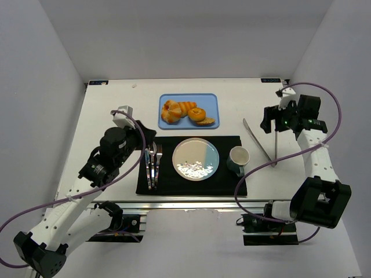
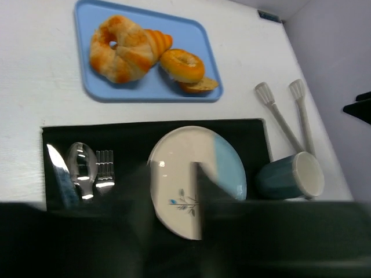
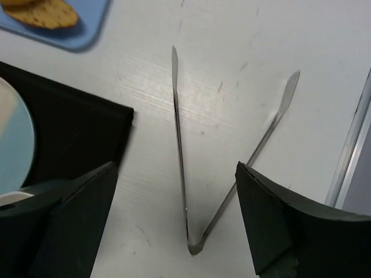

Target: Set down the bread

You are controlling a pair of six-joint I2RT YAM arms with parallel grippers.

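Left gripper: my jaws were slightly open, with nothing seen in them. Right gripper: jaws released, wide apart above the tongs. The bread lay in the right half of the blue tray, touching a croissant and resting on the brown slice.

On the tray, croissants and a slice touch the bread; its top is clear. The tongs lie on open tabletop below the right hand.

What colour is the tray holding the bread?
The tray is light blue, clearest in the left wrist view.
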